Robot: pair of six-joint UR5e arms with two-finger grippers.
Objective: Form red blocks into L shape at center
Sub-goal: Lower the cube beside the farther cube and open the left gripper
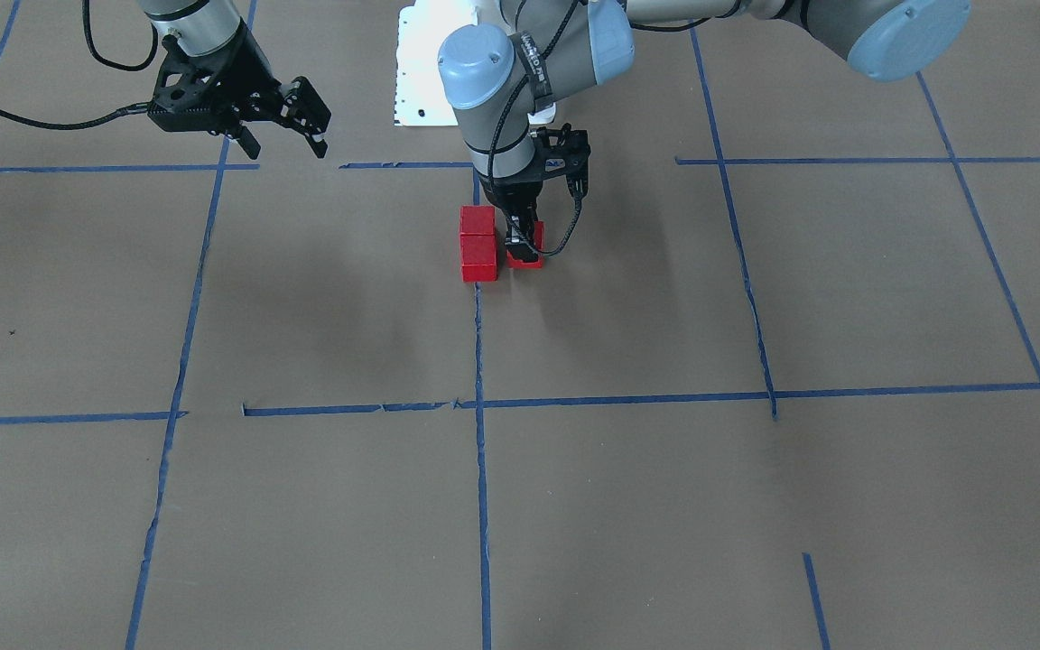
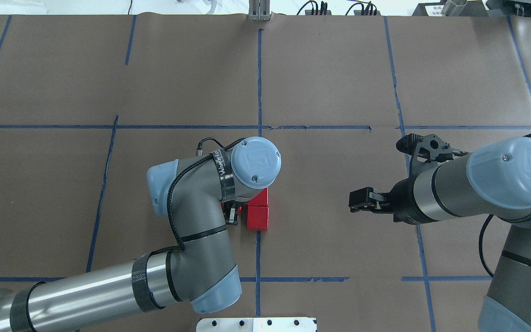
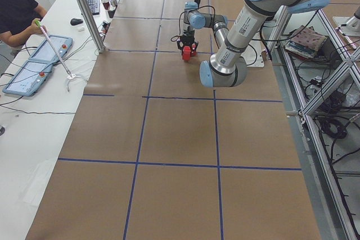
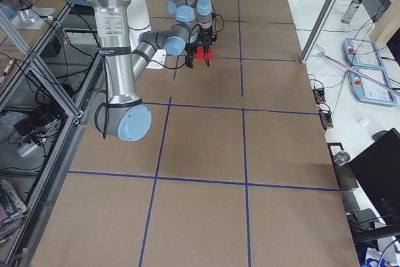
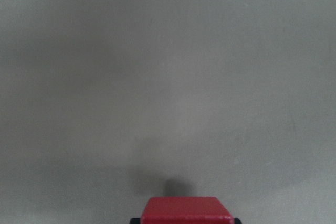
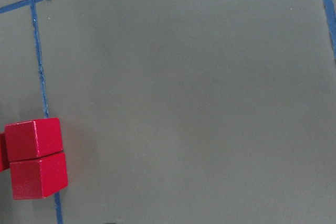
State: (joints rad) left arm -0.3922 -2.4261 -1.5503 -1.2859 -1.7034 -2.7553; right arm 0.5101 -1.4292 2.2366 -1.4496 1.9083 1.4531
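Centre (image 1: 520,307) of the brown paper, crossed by a blue tape line (image 1: 478,343), is occupied by the red blocks (image 1: 478,259). Two are set end to end on the line, touching. The third block (image 1: 529,256) is clamped between the narrowed fingers of the left gripper (image 1: 523,246), just beside the pair's end farther from the robot, on the robot's left. Whether it rests on the paper cannot be told. The right gripper (image 1: 290,126) is held above the table, well apart, jaws spread wide.
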